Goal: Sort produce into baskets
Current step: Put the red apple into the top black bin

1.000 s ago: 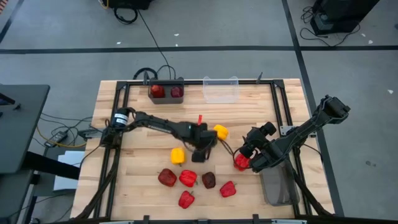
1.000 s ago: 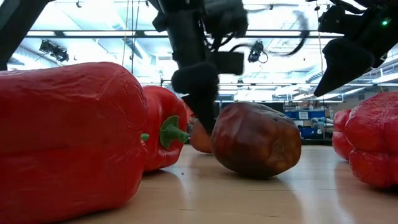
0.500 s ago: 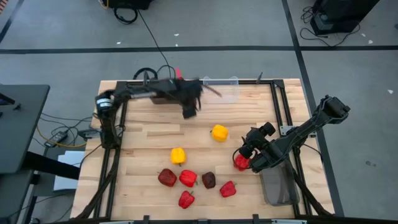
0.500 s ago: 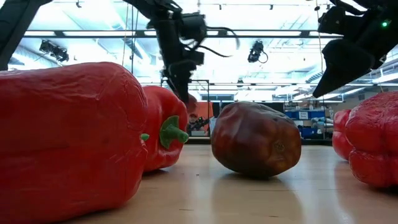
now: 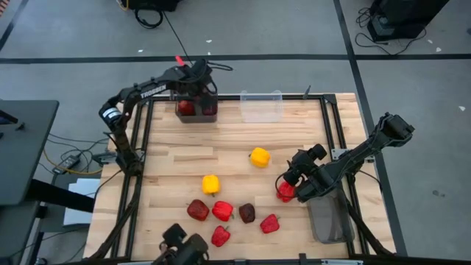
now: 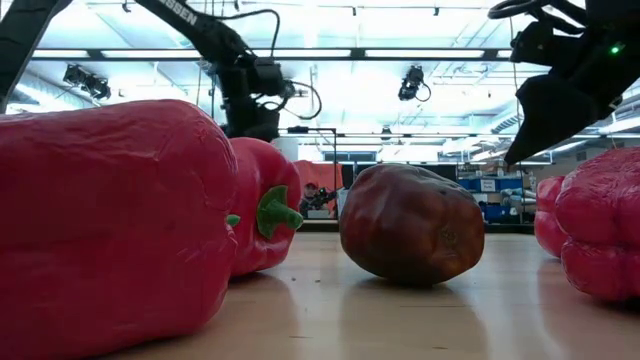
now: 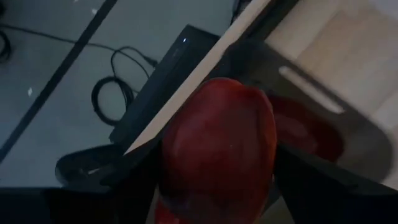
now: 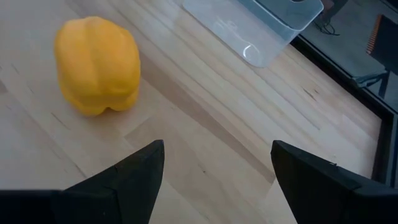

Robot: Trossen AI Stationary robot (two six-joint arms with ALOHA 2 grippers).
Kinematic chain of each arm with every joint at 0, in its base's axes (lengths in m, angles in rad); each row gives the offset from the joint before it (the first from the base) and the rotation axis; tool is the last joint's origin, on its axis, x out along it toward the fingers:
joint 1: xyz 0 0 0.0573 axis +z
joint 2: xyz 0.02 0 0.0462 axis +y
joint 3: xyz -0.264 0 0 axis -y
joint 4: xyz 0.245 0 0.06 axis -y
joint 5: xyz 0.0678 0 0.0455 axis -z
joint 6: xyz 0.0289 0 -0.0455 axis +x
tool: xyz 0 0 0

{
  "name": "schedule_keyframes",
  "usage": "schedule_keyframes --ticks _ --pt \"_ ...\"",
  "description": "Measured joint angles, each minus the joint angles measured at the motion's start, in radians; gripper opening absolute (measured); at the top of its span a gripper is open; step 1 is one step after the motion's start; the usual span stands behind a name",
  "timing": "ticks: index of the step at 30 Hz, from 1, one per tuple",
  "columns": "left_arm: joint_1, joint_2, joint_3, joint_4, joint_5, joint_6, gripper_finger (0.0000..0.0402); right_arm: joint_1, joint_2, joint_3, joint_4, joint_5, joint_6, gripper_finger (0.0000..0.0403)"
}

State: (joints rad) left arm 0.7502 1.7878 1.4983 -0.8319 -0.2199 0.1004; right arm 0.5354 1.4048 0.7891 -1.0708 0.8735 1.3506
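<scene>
left gripper (image 5: pixel 195 88): we've got a maroon fruit (image 7: pixel 217 149) between its fingers, over the dark bin (image 5: pixel 196 116)
right gripper (image 5: pixel 294 184): wide, empty, by a red pepper (image 5: pixel 285 193)
risk: fruit could bounce out if we let go too high

The floor (image 5: pixel 412 88) around the wooden table (image 5: pixel 184 158) was grey, with dark lines crossing it. Black cables (image 5: pixel 176 40) lay on it behind the table. A dark desk (image 5: pixel 22 147) stood on one side. Long ceiling lights (image 6: pixel 420 53) were shining in the room.
</scene>
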Motion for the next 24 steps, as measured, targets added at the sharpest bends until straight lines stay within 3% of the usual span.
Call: schedule_keyframes --ticks 7,14,19,24 --pt "0.015 0.0 -0.045 -0.024 0.015 -0.002 0.0352 0.0 0.0 0.0 -0.001 0.019 0.0 0.0306" --pt "-0.017 -0.029 -0.045 -0.076 0.016 -0.035 0.036 0.0 0.0 0.0 0.0 0.026 0.0 0.0306" --pt "-0.107 -0.075 -0.044 -0.122 0.015 -0.03 0.0344 0.0 0.0 0.0 0.001 0.03 0.008 0.0306" --pt "-0.279 -0.108 -0.044 -0.245 0.064 -0.059 0.0323 0.003 0.0 0.0 0.004 0.014 0.02 0.0306"
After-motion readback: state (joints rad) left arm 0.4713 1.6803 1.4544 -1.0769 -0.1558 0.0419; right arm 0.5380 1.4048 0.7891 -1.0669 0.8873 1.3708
